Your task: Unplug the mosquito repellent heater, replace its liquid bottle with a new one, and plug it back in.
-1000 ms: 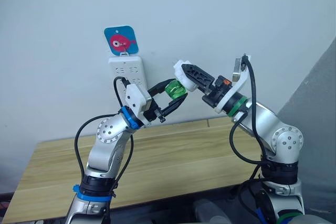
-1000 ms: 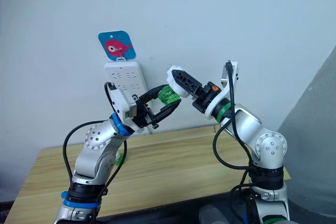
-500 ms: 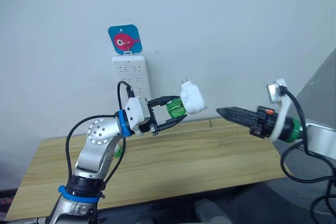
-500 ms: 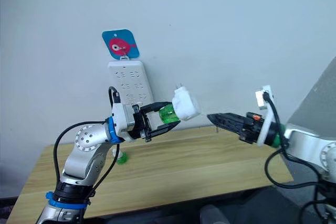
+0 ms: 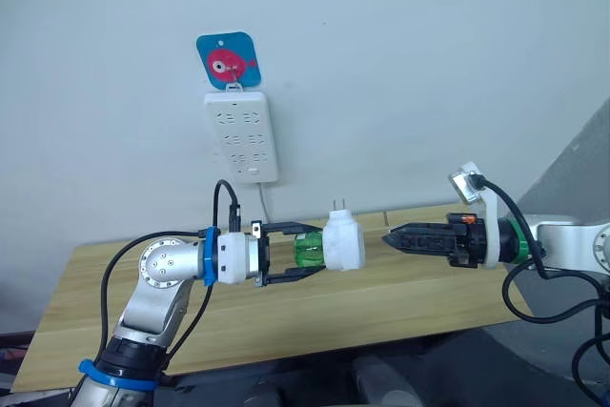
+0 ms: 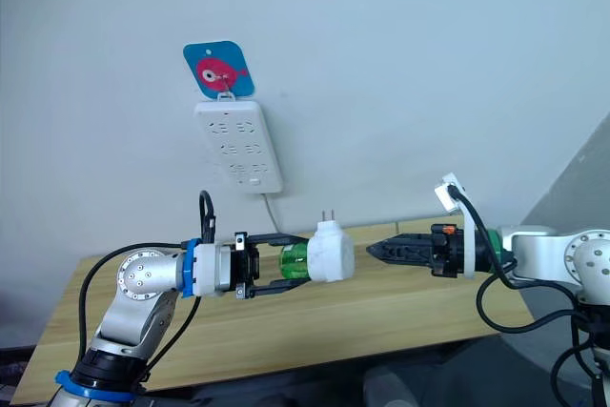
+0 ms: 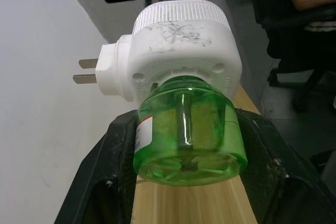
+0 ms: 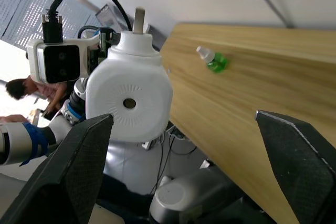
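Note:
The mosquito repellent heater (image 5: 344,242), a small white rounded unit, hangs level above the table with its two prongs (image 5: 337,205) pointing up. A green liquid bottle (image 5: 307,250) sits screwed into its left end. My left gripper (image 5: 319,252) is shut on that bottle, one black finger (image 7: 100,177) on each side. My right gripper (image 5: 386,237) is open just right of the heater and apart from it, with its fingers (image 8: 79,171) spread wide. The heater's face with a round dark hole (image 8: 129,103) is turned toward the right gripper.
A tall white power strip (image 5: 241,135) hangs on the wall under a blue fish sticker (image 5: 229,60). A second small green bottle (image 8: 214,60) stands on the wooden table (image 5: 400,297). A seated person (image 7: 310,3) is off to the side.
My right gripper has let go of the heater and drawn back to the right, then lowered. The left arm has swung down, bringing bottle and heater level over the table.

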`<move>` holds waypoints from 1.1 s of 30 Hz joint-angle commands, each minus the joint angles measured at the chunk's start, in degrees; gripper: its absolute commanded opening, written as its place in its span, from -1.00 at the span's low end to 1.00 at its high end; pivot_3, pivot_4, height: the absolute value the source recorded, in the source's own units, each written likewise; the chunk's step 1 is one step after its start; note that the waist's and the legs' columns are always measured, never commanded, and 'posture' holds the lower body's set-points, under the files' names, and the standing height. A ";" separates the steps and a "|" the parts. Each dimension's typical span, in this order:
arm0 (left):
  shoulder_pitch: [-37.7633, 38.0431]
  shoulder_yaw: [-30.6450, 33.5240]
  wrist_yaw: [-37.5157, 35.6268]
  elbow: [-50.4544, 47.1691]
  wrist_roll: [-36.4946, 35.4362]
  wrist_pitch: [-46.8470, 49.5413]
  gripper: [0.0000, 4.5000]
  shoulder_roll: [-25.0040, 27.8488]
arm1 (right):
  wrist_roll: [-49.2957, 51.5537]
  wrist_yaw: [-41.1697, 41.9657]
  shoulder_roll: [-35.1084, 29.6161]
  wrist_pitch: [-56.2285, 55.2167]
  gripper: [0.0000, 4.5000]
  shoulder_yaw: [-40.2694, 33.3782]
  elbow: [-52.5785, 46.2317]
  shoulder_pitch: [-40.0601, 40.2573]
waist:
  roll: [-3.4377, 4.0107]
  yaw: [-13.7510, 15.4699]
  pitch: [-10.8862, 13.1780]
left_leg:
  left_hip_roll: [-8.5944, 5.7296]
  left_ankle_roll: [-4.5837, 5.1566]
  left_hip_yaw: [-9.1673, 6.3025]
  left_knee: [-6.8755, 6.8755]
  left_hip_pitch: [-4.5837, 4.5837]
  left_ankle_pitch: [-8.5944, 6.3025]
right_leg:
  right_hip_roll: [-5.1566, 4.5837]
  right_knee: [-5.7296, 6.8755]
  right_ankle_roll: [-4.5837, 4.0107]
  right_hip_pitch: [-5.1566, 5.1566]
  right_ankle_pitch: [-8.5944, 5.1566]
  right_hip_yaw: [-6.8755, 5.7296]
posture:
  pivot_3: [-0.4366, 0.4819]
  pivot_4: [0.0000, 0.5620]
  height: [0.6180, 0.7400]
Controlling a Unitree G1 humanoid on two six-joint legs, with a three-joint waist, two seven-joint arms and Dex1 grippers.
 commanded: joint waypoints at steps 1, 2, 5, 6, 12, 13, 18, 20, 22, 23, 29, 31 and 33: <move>0.20 0.45 0.80 -1.46 -0.11 -1.67 -0.01 0.34 | 2.66 -0.72 1.04 0.34 1.00 1.17 -1.67 -1.93 | -0.03 0.24 0.10 | 0.00 0.00 -0.01 0.00 -0.03 0.00 | 0.00 0.00 0.00 -0.03 0.00 -0.01 | -0.42 -0.72 1.00; 0.27 0.35 0.93 -1.48 0.01 -1.82 -0.01 0.31 | 3.18 -1.13 1.56 0.04 1.00 1.62 -1.92 -2.08 | -0.05 0.35 0.12 | 0.00 0.01 -0.02 0.00 -0.04 -0.01 | 0.00 0.00 0.00 -0.03 0.00 -0.02 | -0.42 -0.72 1.00; 0.32 0.21 1.59 -1.44 0.35 -1.96 -0.01 0.10 | 5.26 -2.48 2.78 -0.90 1.00 2.63 -3.17 -2.41 | -0.10 0.51 0.31 | 0.00 0.02 -0.03 0.00 -0.08 -0.01 | 0.00 0.00 0.01 -0.06 0.00 -0.02 | -0.39 -0.71 1.00; 0.32 0.16 1.73 -1.47 0.36 -1.94 -0.01 0.10 | 5.73 -2.92 3.07 -1.20 1.00 2.89 -3.61 -2.32 | -0.09 0.57 0.36 | 0.00 0.02 -0.03 0.00 -0.09 -0.01 | 0.00 0.00 0.01 -0.06 0.00 -0.02 | -0.39 -0.71 1.00; 0.19 -0.45 1.76 -1.07 0.66 -2.32 -0.01 0.26 | 7.65 -4.61 4.56 -3.16 1.00 3.95 -5.03 -1.95 | -0.09 0.76 0.47 | 0.01 0.02 -0.02 0.01 -0.08 -0.01 | 0.00 0.00 0.03 -0.06 0.01 -0.01 | -0.39 -0.70 1.00; 0.16 -0.49 1.77 -1.00 0.66 -2.35 -0.01 0.28 | 7.94 -4.66 4.74 -3.38 1.00 4.05 -5.19 -1.96 | -0.09 0.78 0.47 | 0.01 0.02 -0.03 0.02 -0.08 -0.01 | 0.00 0.00 0.03 -0.06 0.01 -0.01 | -0.39 -0.70 1.00; -0.74 -0.57 1.82 -0.29 0.61 -2.42 -0.01 -0.03 | 7.14 -6.36 6.86 -3.94 1.00 6.11 -5.15 -2.57 | -0.09 0.81 0.48 | 0.01 0.02 -0.02 0.01 -0.08 -0.01 | 0.00 0.00 0.03 -0.06 0.01 -0.01 | -0.40 -0.70 1.00; -0.95 -0.65 1.81 -0.18 0.64 -2.54 -0.01 -0.14 | 6.72 -6.59 7.33 -3.85 1.00 6.76 -4.97 -2.67 | -0.09 0.89 0.48 | 0.01 0.02 -0.03 0.01 -0.08 -0.01 | 0.01 0.01 0.03 -0.06 0.01 -0.01 | -0.40 -0.71 1.00; -0.97 -0.70 1.82 -0.18 0.66 -2.61 -0.01 -0.17 | 6.27 -6.63 7.72 -3.87 1.00 7.19 -4.74 -2.68 | -0.09 0.90 0.48 | 0.01 0.02 -0.02 0.02 -0.09 -0.01 | 0.00 0.00 0.03 -0.06 0.01 -0.01 | -0.40 -0.72 1.00; -0.95 -0.74 1.87 -0.22 0.66 -2.62 -0.01 -0.18 | 5.99 -6.71 8.10 -3.93 1.00 7.45 -4.43 -2.67 | -0.09 0.89 0.48 | 0.01 0.02 -0.02 0.02 -0.09 -0.01 | 0.00 0.00 0.03 -0.06 0.02 -0.01 | -0.40 -0.72 1.00; -0.56 -0.91 2.01 -0.48 0.81 -2.91 -0.01 -0.24 | 6.66 -6.95 9.41 -4.07 1.00 8.01 -3.51 -2.85 | -0.09 0.90 0.48 | 0.02 0.02 -0.04 0.02 -0.09 -0.01 | 0.01 0.02 0.03 -0.06 0.02 -0.02 | -0.39 -0.72 1.00; -0.46 -0.97 2.03 -0.49 0.89 -3.07 -0.01 -0.29 | 7.02 -6.88 9.66 -4.08 1.00 8.17 -3.21 -2.95 | -0.09 0.90 0.48 | 0.01 0.02 -0.03 0.02 -0.09 -0.01 | 0.01 0.01 0.04 -0.06 0.02 -0.01 | -0.39 -0.72 1.00; -0.39 -1.05 2.06 -0.49 0.97 -3.26 -0.01 -0.36 | 7.21 -6.98 10.20 -4.22 1.00 8.34 -2.82 -3.21 | -0.09 0.90 0.48 | 0.01 0.02 -0.03 0.03 -0.09 -0.01 | 0.01 0.02 0.04 -0.07 0.02 -0.02 | -0.39 -0.73 1.00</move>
